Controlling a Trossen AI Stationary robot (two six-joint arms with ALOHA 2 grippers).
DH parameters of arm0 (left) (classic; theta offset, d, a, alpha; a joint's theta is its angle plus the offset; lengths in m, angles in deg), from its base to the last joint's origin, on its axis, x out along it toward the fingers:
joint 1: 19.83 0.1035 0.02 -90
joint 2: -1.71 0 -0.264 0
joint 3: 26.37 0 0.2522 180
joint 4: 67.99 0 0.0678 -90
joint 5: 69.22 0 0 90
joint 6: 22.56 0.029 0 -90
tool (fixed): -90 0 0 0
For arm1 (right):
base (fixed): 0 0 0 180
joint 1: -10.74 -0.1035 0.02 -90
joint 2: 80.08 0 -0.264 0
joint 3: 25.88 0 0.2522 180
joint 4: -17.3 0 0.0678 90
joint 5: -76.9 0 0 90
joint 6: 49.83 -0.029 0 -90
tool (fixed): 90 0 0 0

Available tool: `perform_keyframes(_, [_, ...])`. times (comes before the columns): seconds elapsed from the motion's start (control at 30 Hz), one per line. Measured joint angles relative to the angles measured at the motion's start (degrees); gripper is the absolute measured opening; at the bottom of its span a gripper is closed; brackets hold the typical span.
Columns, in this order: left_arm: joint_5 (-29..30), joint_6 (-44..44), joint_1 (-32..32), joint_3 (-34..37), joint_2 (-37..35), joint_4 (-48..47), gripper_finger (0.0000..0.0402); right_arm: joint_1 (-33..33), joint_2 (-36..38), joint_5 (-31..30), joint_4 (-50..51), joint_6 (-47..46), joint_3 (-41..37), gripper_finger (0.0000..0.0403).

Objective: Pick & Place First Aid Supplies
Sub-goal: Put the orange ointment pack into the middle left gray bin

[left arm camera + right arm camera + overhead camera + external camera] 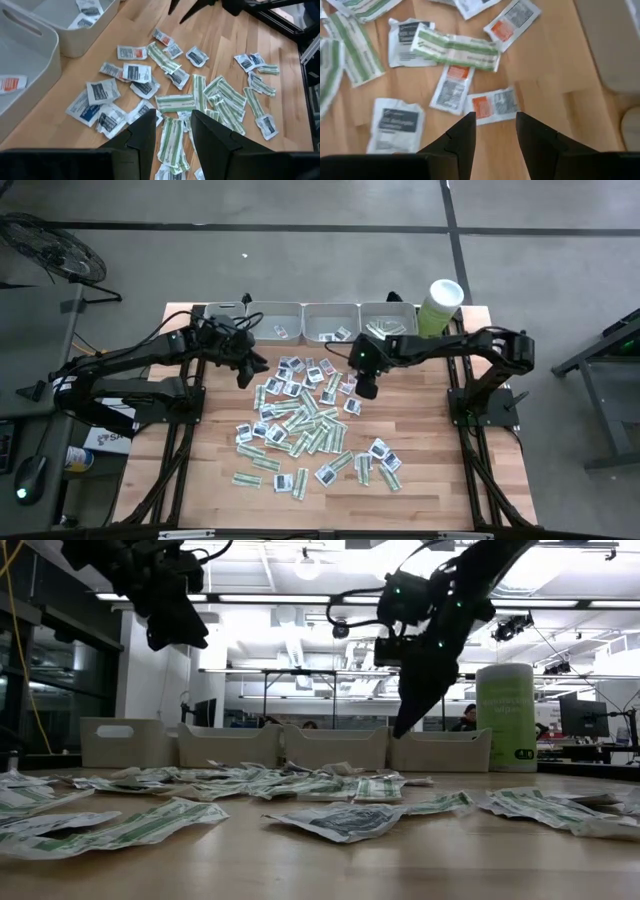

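Sachets [305, 425] lay thick across the pale wooden table [440, 480], crinkled foil-paper packets, flat and limp, some curling up at their corners. Nearest the table's front edge were a few strays; the heap grew denser toward the middle. Two sorts showed: narrow strips [176, 102] in white with green bands, and squarish white packets [136, 72] with dark printed panels, a few carrying an orange patch [481, 106].

Above the far half of the heap hung both dark arms. The right gripper [367, 389] hovered over the heap's right edge, its two matte black fingers [461, 137] held apart with nothing between them; an orange-patched packet lay on the wood directly beyond the gap, just off the tips. The left gripper [247, 376] hung higher, over the heap's far left corner, its fingers [144, 136] likewise parted and empty, with a green-banded strip and several dark-printed packets on the table beneath it, clear of any touch.

Behind the arms stood a row of grey plastic trays [275, 312], smooth-walled and rectangular, set side by side along the table's far edge; a few sachets already rested inside them. At the row's right end stood a tall pale green cylinder tub [438, 308] with a white lid, upright.
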Motion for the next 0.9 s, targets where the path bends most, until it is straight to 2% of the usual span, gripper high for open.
perform_keyframes(0.3, [0.54,-1.86,-0.01,0.0,0.0,-0.48,0.0124,2.34,-3.84,1.32,-6.54,6.53,-1.59,0.0133])
perform_keyframes(0.5, [1.91,-3.7,0.0,0.0,0.0,-0.48,0.0124,4.23,-6.68,1.48,-6.92,9.65,-1.58,0.0133])
perform_keyframes(0.9, [3.69,-6.28,0.0,0.0,0.0,-0.44,0.0124,6.42,-8.74,6.31,-7.17,15.66,-1.57,0.0134])
